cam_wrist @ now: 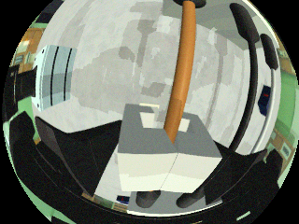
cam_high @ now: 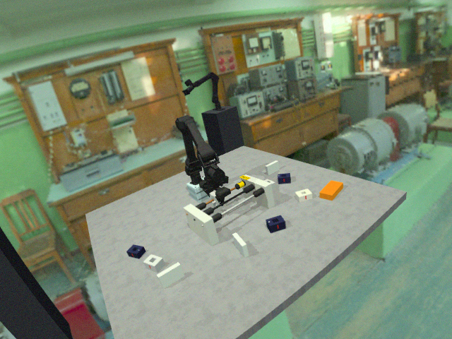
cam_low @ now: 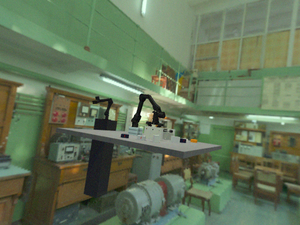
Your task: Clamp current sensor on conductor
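Note:
The pale sensor (cam_wrist: 154, 170) sits around the copper-coloured conductor (cam_wrist: 184, 61) (cam_high: 232, 190), which runs through its window. Its two halves meet at a thin seam on the face toward the wrist camera. No arrow is visible, and I cannot tell whether it is latched. My gripper (cam_wrist: 161, 131) is shut on the sensor, with one dark finger on each side. In the top view the arm hides most of the sensor. A yellow label (cam_high: 244, 177) stands at the far end of this conductor, beside a yellow sleeve (cam_high: 240, 184); its text is too small to read.
Two white end blocks (cam_high: 201, 222) (cam_high: 269, 189) carry the conductors; a black one and a white one run beside the copper one. Navy blocks (cam_high: 275, 223) (cam_high: 135, 251), white blocks (cam_high: 154, 261), upright white plates (cam_high: 169, 275) and an orange block (cam_high: 331, 190) stand around. A ribbed light-blue box (cam_wrist: 56, 77) is near the arm.

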